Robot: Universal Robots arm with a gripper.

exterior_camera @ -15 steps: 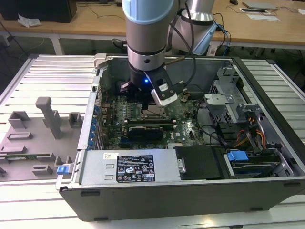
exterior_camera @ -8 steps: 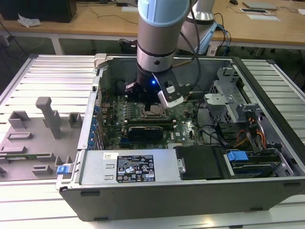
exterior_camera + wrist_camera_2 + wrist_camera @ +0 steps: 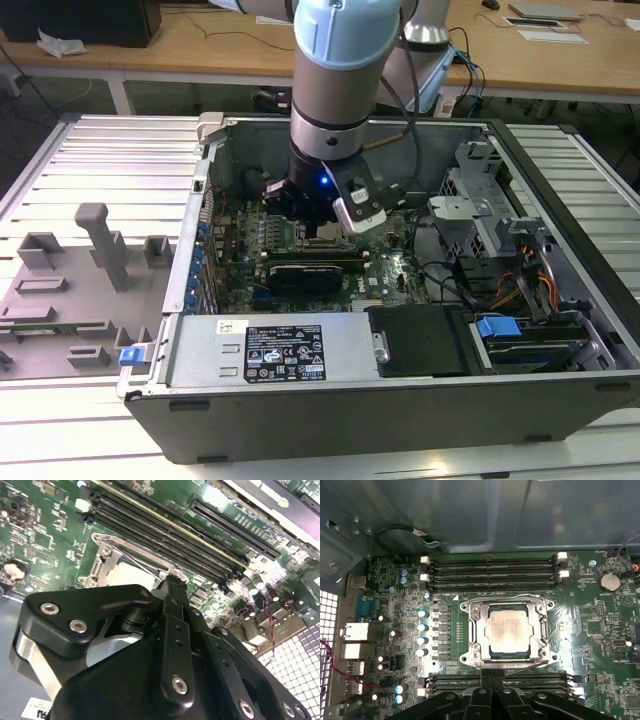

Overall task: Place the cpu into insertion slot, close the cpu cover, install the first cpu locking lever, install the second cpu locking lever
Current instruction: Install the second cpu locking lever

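We see the cpu (image 3: 508, 631) seated in the insertion slot (image 3: 470, 630), the cpu cover (image 3: 542, 630) down around it. Our pincer (image 3: 492, 677) hangs just beside the socket's edge, fingers pressed together, holding nothing. A slip could scrape the green board (image 3: 600, 630). The case (image 3: 400, 400) sits on a ribbed bench (image 3: 100, 160).

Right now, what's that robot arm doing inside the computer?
The arm has its gripper low over the green board inside an open computer case. The cpu already sits in the slot, and the cover lies flat around it, with the chip showing through its window. The gripper is at the edge of the slot, next to a thin lever running along that side.
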